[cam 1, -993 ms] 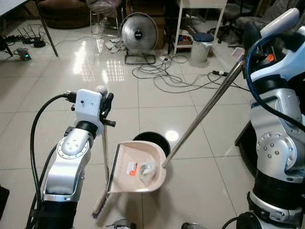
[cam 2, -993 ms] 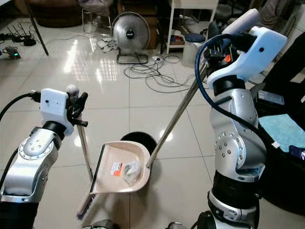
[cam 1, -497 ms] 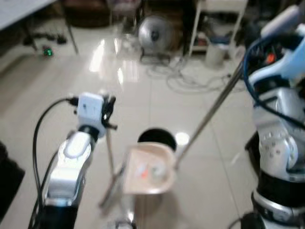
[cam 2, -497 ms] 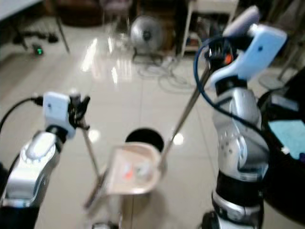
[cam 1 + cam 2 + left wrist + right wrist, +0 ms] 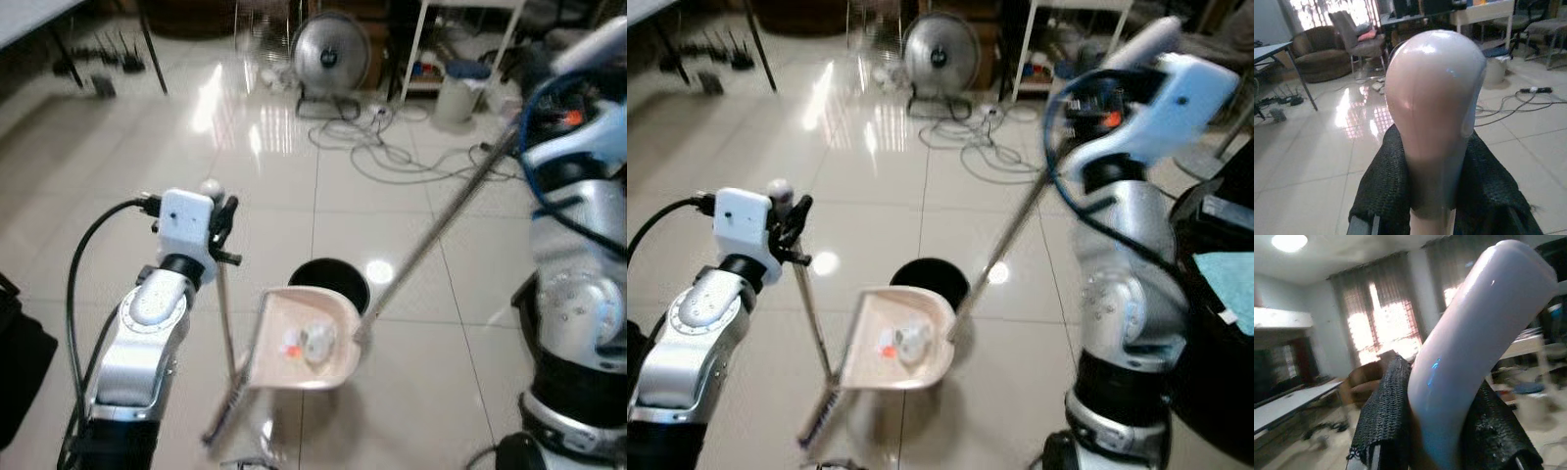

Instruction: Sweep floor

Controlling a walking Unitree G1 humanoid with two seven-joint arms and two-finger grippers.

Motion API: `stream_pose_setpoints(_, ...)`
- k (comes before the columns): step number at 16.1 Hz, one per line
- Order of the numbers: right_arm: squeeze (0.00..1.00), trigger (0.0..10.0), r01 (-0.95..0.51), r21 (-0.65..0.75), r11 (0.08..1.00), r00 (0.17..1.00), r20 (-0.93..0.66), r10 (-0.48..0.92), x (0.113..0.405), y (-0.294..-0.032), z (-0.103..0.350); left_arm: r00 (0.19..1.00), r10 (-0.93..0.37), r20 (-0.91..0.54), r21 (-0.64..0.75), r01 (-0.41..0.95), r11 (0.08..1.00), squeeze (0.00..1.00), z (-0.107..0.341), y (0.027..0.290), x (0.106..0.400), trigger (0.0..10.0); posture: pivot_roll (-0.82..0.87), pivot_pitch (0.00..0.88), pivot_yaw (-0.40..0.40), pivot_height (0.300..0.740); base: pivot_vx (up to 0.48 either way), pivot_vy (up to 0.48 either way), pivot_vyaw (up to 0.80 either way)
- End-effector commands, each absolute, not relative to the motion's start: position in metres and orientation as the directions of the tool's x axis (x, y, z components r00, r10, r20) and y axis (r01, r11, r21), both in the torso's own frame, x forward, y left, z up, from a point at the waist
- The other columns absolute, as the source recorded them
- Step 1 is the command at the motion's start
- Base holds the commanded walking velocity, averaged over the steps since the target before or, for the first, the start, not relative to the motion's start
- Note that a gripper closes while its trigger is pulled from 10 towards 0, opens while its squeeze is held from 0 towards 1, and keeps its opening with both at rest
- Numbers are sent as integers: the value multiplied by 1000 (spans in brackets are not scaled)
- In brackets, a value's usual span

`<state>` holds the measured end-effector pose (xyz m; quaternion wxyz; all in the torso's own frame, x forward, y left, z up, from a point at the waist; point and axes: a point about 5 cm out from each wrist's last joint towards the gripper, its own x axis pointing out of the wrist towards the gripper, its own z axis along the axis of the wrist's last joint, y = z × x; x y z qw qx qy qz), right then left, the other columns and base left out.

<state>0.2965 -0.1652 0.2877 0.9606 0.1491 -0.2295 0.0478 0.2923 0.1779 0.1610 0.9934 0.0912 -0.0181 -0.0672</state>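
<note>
My left gripper (image 5: 219, 227) is shut on the pale rounded top of the broom handle (image 5: 1432, 122). The broom (image 5: 225, 362) hangs almost upright, its bristles near the floor beside the dustpan. My right gripper (image 5: 1073, 103) is shut on the pale grip (image 5: 1474, 352) of the long metal dustpan handle (image 5: 441, 230). That handle slants down to the beige dustpan (image 5: 306, 343), which is held over a black round bin (image 5: 333, 279) and holds a crumpled white scrap and a small orange piece.
A standing fan (image 5: 330, 49) and a tangle of cables (image 5: 392, 147) lie on the glossy tile floor ahead. A white bucket (image 5: 458, 90) stands by a white shelf at the back right. A table leg (image 5: 152, 49) is at the back left.
The camera has swung, shifting the whole scene. Both grippers keep their hold; the dustpan stays over the black bin with the scraps in it.
</note>
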Motion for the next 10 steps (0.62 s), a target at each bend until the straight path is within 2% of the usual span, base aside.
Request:
stream_pose_setpoints(1, 0, 10000, -147, 278, 949, 863, 505, -14, 291, -175, 298, 986, -151, 67, 212, 133, 968, 0, 172, 174, 294, 10000, 48, 88, 7, 740, 394, 0, 0)
stream_pose_setpoints(10, 0, 10000, -140, 286, 948, 864, 503, -25, 292, -179, 299, 987, -145, 67, 216, 128, 968, 0, 172, 176, 295, 10000, 51, 87, 5, 740, 417, 0, -44)
